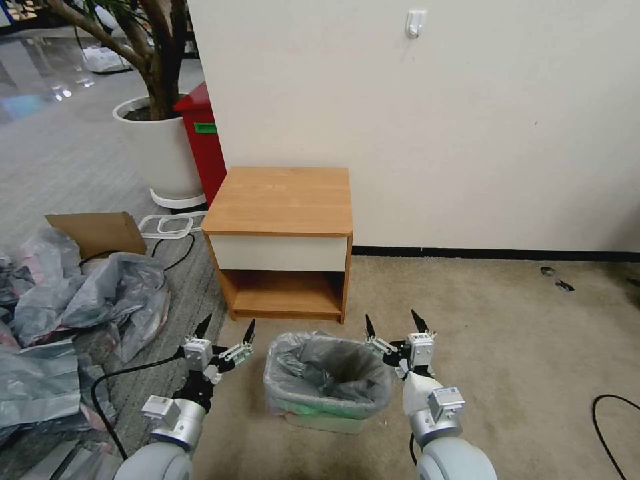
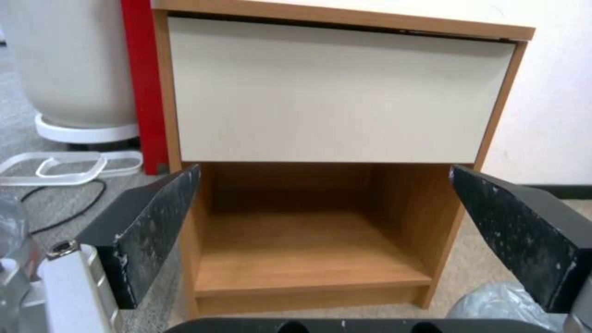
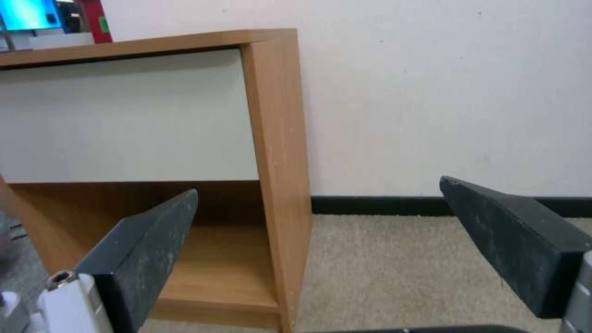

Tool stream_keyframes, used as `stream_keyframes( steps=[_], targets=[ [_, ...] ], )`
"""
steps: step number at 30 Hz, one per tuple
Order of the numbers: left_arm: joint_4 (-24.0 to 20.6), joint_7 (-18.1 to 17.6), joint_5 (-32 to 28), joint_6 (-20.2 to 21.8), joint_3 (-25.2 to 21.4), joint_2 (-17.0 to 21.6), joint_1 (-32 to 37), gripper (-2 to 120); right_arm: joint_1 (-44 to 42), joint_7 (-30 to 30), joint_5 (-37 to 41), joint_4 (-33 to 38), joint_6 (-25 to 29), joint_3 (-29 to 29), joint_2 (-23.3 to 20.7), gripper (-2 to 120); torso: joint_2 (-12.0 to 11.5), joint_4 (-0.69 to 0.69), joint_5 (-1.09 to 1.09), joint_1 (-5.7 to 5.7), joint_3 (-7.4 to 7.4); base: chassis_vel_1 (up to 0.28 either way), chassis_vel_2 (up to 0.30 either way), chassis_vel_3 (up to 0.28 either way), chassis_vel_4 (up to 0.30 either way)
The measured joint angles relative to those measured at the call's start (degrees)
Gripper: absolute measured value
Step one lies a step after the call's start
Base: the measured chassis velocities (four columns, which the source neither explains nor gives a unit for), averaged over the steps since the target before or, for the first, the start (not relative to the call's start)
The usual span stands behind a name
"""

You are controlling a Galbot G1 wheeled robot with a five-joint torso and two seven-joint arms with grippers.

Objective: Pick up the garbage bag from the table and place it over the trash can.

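Both claws hang low with fingers spread wide, holding nothing: left claw [image 1: 227,332] and right claw [image 1: 395,323] flank the trash can [image 1: 313,419] on the carpet. Garbage bag [image 1: 327,373] is already draped over its rim, between them. Wooden surface [image 1: 280,199] sits just behind.

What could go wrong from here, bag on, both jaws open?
1. The garbage bag only drapes loosely over the trash can rim; it could slip inside.
2. The right gripper sits close to the bag's edge and might snag the film when it moves.
3. A black cable lies beside the left gripper.
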Motion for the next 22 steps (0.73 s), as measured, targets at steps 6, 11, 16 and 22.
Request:
stream_keyframes(
  steps=[6,11,16,22],
  targets=[
    [-0.1,0.0,0.0,0.3,0.0,0.0,0.0,100,0.1,0.0,-0.1,-0.1,0.0,0.0,0.1,100,0.0,0.0,0.0,0.0,0.0,0.0,0.0,0.0,0.0],
    [-0.1,-0.1,0.0,0.5,0.0,0.0,0.0,100,0.1,0.0,-0.1,-0.1,0.0,0.0,0.1,100,0.0,0.0,0.0,0.0,0.0,0.0,0.0,0.0,0.0],
    [-0.1,-0.1,-0.1,0.6,0.0,0.0,0.0,100,0.1,0.0,0.0,-0.1,0.0,0.0,0.0,100,0.0,0.0,0.0,0.0,0.0,0.0,0.0,0.0,0.0],
    [-0.1,-0.2,-0.1,0.7,0.0,0.0,0.0,100,0.1,0.0,0.0,-0.1,-0.1,0.0,0.0,100,0.0,0.0,0.0,0.0,0.0,0.0,0.0,0.0,0.0]
  ],
)
